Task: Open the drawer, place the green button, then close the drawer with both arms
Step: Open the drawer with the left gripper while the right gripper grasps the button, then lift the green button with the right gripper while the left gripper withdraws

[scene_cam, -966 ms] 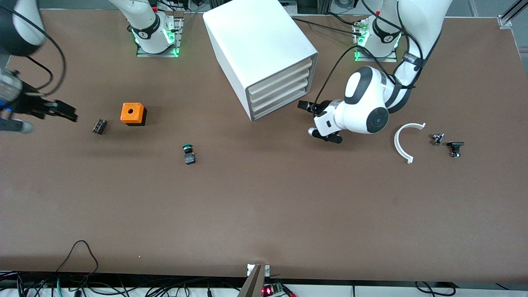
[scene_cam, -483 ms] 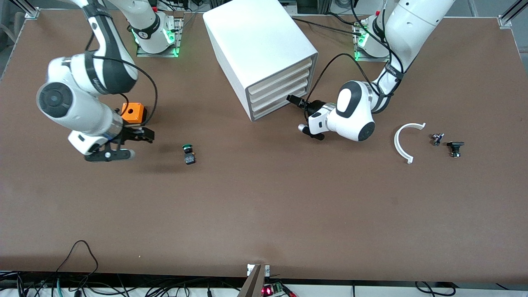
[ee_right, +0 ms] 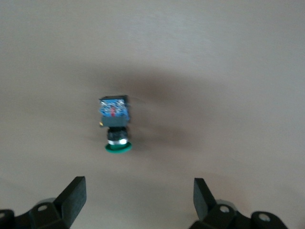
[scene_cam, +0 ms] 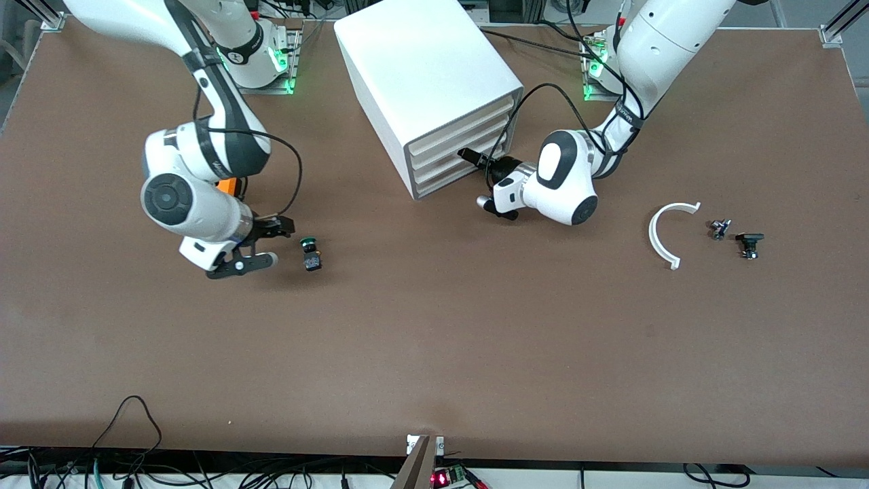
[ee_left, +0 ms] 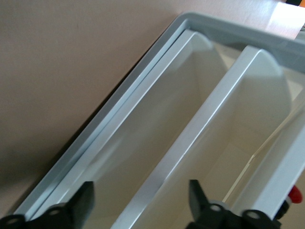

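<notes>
In front of the white cabinet [scene_cam: 434, 88], toward its lower drawers, sits the left gripper [scene_cam: 470, 157], fingers spread wide, tips right at the drawer fronts. Up from well short of the cabinet a second ago, and closer again than half a second ago. In the left wrist view, both fingertips [ee_left: 81, 200] frame sloped white lips at close range; cannot tell from that view alone which lip belongs to the bottom drawer [scene_cam: 453, 180]. Drawer shut, flush with the three above it. Judged: reach for the lip nearly complete, pull not yet begun.

At the right arm's end of the table, a bigger change: right gripper [scene_cam: 277, 241] swept in from the table's edge past the orange cube [scene_cam: 227, 185], now still well above the table and short of the button [scene_cam: 311, 252], not touching it. Open wide as well, nothing held. In the right wrist view, button [ee_right: 115, 125] centred ahead of the open fingers [ee_right: 71, 195]. Judged: both arms lined up on their targets at once, pick and pull ready to run together.

Button lying on its side on bare table, nearer the front camera than the cabinet, well apart from it. Long axis running roughly toward and away from the front camera, green cap pointing away from it, toward the robots' bases, black body at the nearer end. Probably a grasp across the body, square to that axis.
</notes>
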Robot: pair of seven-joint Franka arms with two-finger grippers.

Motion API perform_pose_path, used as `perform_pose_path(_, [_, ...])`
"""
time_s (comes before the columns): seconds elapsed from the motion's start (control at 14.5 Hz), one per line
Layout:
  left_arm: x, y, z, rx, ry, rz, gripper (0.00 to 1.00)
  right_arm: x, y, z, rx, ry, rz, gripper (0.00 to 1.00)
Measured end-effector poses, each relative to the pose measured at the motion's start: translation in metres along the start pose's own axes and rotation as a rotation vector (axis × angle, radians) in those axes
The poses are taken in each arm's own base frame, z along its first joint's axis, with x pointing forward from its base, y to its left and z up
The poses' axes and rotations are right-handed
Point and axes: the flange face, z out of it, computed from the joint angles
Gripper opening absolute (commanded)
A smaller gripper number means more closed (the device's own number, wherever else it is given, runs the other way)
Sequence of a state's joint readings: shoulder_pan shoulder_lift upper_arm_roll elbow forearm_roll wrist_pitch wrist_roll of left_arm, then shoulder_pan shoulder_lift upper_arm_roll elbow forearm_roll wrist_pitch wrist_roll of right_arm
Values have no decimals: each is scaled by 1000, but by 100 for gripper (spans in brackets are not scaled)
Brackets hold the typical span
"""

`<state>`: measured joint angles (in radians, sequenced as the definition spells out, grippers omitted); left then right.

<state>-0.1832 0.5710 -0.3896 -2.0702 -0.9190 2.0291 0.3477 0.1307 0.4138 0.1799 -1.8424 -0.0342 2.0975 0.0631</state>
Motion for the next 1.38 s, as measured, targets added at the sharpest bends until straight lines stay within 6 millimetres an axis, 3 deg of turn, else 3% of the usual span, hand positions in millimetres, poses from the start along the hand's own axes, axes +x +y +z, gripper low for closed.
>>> perform_pose_path(0.07, [-1,-2,2,4,3,-5,0,3,-10,8,2,7,-16,100])
perform_pose_path(0.28, [-1,-5,3,8,34,9,0,11,-30,32,-2,31,-56,100])
perform_pose_path(0.48, [0,0,-3,17,60,28,0,14,-37,55,-10,29,-77,100])
perform_pose_path(0.62, [6,-6,-30,33,141,40,0,16,-36,69,-5,24,-77,100])
perform_pose_path(0.83, [15,-28,-107,49,319,69,2,18,-35,89,1,15,-74,100])
perform_pose_path(0.9, [18,-37,-128,53,364,71,99,19,-34,94,2,13,-73,100])
perform_pose_path(0.97, [20,-42,-143,55,392,74,100,19,-34,99,3,10,-71,100])
perform_pose_path(1.1, [22,-44,-154,60,420,75,100,20,-29,104,2,6,-64,100])
perform_pose_path(1.24, [23,-40,-161,71,449,81,100,20,-26,109,1,6,-59,83])
perform_pose_path(1.38, [20,-28,-175,83,485,102,100,20,-26,113,2,3,-58,74])
